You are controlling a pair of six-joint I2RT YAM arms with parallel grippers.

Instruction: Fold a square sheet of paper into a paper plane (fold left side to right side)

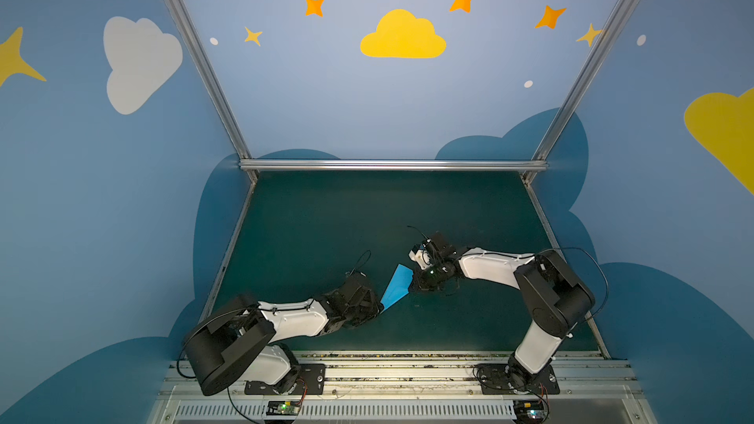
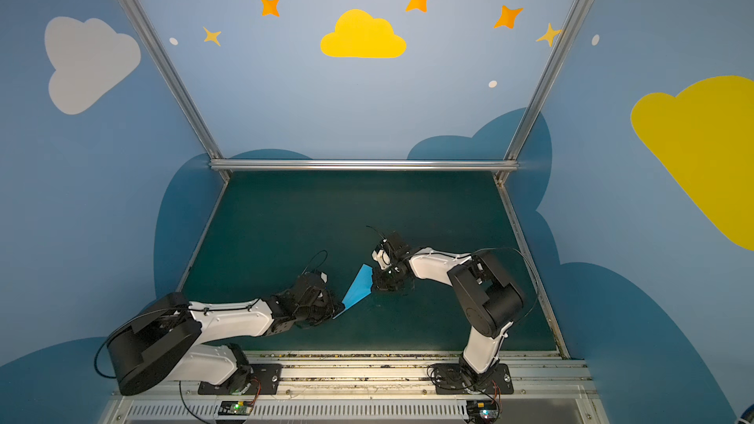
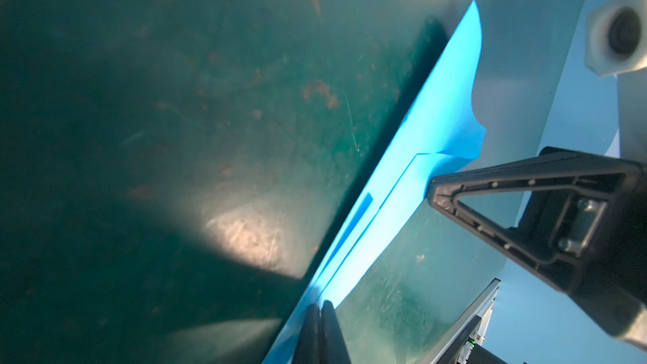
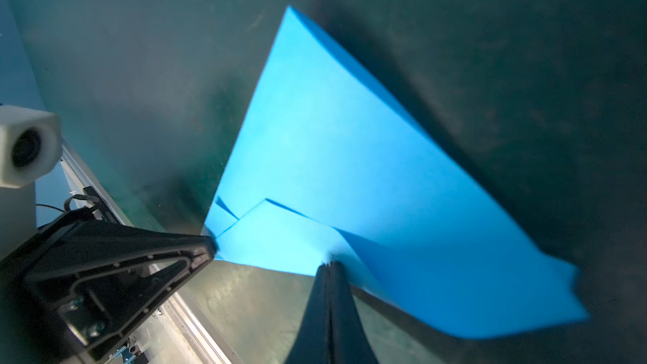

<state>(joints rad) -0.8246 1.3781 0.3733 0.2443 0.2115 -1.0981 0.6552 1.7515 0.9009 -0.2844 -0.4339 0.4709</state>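
Ok so both pincers are clenched right now. The left pincer [image 3: 320, 305] has its fingers squeezed together on the skinny nose end of the paper plane [image 1: 396, 289]. The right pincer [image 4: 330, 265] is nipped shut on the edge of the wide tail end, and the paper puckers a bit right where it bites.

Looking down from above, the left pincer is at the plane's 7 o'clock tip. The right one comes in from about 2 o'clock. So the blue dart is strung between them, nose toward 7 and tail toward 1. It's over the near-middle of the green mat [image 1: 326, 218], roughly midway between the two arms. There's a dark shadow right alongside it, so I reckon it's tipped up on edge or lifted a little. Honestly can't tell if it touches the mat.

It already looks like a dart with layered flaps, so my guess is the folding is mostly done and this is about settling the last long fold.

If it were me:
- Move both ends together and at the same pace. Thin paper held at two points will twist or rip if one arm gets ahead.
- Don't pull it tight, leave a touch of slack.
- Line the layers up from the nose first, since that's where any offset shows.
- Lay it flat before letting go, then press along the crease from nose to tail.
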